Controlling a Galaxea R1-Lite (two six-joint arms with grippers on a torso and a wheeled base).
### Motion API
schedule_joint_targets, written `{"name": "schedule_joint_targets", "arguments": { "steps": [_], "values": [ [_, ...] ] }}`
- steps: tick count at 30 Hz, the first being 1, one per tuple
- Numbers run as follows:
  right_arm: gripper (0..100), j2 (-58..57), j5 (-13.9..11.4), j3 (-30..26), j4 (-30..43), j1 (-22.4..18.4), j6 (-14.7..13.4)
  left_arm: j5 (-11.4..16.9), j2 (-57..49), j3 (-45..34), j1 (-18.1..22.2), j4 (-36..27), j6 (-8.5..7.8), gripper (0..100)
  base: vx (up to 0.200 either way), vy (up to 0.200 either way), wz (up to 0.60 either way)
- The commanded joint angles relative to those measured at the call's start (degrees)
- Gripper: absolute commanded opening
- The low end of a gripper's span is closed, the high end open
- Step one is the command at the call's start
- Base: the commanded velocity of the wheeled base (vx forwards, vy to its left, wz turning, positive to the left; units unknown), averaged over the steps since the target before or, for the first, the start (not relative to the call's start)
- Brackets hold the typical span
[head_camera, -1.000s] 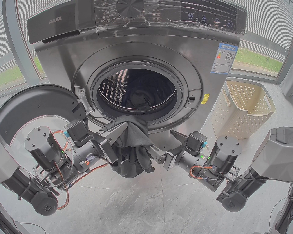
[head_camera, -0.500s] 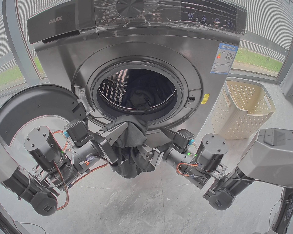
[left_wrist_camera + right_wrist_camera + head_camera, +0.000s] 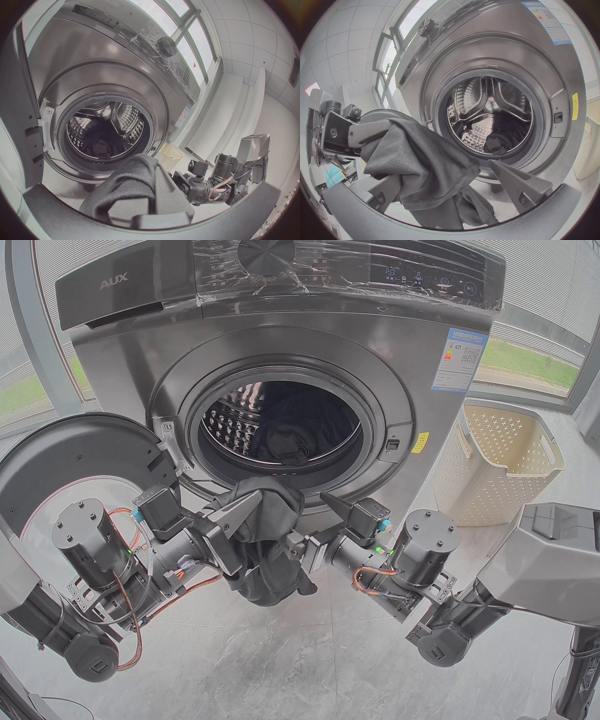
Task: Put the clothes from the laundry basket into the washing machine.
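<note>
I work in a bright laundry corner that looks more like a test room than a lived-in home. A grey front-loading washing machine stands with its door swung open, dark clothes in the drum and plastic film over its control panel. A cream laundry basket sits beside it on a grey stone-tile floor, with tall windows looking onto grass and plain white walls.

Garment just before the washing machine, laundry basket to the machine's right.
</note>
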State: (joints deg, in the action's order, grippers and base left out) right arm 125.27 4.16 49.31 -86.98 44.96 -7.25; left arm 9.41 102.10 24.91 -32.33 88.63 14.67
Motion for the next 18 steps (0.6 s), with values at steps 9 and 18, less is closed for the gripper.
{"name": "schedule_joint_targets", "arguments": {
  "steps": [9,18],
  "values": [
    [100,-3.54,0.06,-1.41,0.06,-3.3,0.05,-0.18,0.12,0.14,0.43,-0.03,0.01,0,0.0,0.0,0.0],
    [100,-2.49,0.06,-0.44,0.14,-1.28,0.22,-0.09,0.21,-0.3,0.07,-0.03,0.01,0,0.0,0.0,0.0]
  ]
}}
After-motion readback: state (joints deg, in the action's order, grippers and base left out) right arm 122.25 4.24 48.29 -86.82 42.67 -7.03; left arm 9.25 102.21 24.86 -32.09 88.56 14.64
